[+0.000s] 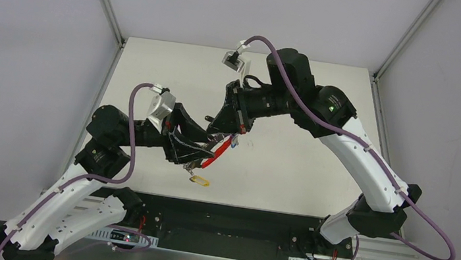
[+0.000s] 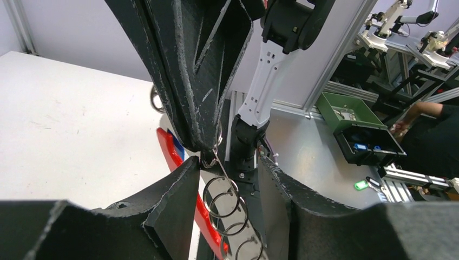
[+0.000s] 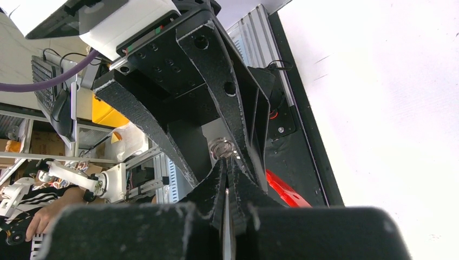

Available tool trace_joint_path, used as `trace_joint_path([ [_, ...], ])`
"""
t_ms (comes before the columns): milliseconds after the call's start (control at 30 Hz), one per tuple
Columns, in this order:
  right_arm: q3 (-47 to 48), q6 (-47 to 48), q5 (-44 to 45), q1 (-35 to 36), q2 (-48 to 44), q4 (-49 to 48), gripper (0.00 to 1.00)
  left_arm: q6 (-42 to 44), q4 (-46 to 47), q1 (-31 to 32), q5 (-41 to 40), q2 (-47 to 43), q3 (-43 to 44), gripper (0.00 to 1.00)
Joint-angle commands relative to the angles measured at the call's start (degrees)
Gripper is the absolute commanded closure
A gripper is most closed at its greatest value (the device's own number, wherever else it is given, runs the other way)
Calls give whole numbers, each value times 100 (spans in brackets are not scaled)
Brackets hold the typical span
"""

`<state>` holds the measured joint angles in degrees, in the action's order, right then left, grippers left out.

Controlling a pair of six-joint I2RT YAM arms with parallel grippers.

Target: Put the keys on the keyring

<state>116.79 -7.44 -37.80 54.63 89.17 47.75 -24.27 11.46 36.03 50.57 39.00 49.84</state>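
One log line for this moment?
right gripper shut on keyring | left gripper astride it, grip unclear | both above table

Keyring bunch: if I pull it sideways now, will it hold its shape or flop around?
Probably floppy: the keyring is loosely linked wire rings. Its red strap and yellow tag dangle, so expect swinging. Thin smooth wire may slip.

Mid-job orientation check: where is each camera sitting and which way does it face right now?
Top external: above and behind the bases, looking down at the table; both arms show.
Left wrist: looks along its own fingers at the right gripper and the keyring.
Right wrist: looks past its own shut fingers at the left gripper.
Shared: the red strap appears in all three.
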Motion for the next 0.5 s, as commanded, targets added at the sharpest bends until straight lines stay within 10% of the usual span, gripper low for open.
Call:
trace_joint_path([
  [0,151,-22,-60,3,-174,-260,100,153,53,36,-90,-138,86,56],
  [167,34,10,-83,4,-273,-290,100,394,-295,36,-350,-312,207,39],
  [467,-51,-27,-159,3,-345,-378,100,661,-373,36,-506,-443,275,36],
])
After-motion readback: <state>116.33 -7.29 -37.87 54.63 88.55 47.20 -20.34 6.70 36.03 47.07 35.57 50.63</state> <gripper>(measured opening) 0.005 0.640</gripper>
